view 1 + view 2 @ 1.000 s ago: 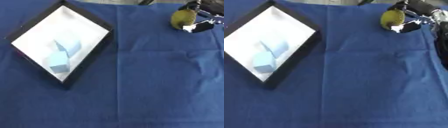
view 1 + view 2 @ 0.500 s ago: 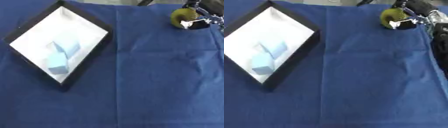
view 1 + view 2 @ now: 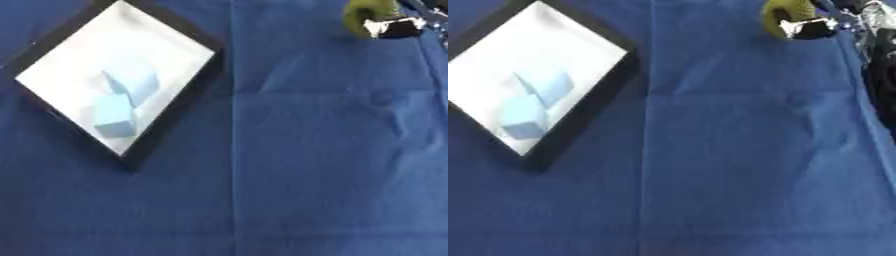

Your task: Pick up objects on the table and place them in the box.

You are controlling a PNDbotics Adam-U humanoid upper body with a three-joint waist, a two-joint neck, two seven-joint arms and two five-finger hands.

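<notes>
The right robot hand (image 3: 833, 22) is clasping a round olive-green fruit (image 3: 785, 15); it is probably light, firm and bumpy, best cupped around its middle.

One box, two blue blocks, one green object, one hand, one cloth-covered surface.

A single box (image 3: 171, 34) with a black rim and white floor lies on the one surface (image 3: 289, 165), which a single blue cloth covers. Inside the box sit two light blue blocks: one cube-like block (image 3: 114, 120) nearer the lower corner, and one second block (image 3: 133, 85) touching it just above. One yellow-green rounded object (image 3: 785, 15) shows at the top edge, and one robot hand, the right hand (image 3: 833, 22), is there with it, its fingers (image 3: 807, 29) curled at the object. The count comes to three graspable things in all: two in the box, one outside it.
</notes>
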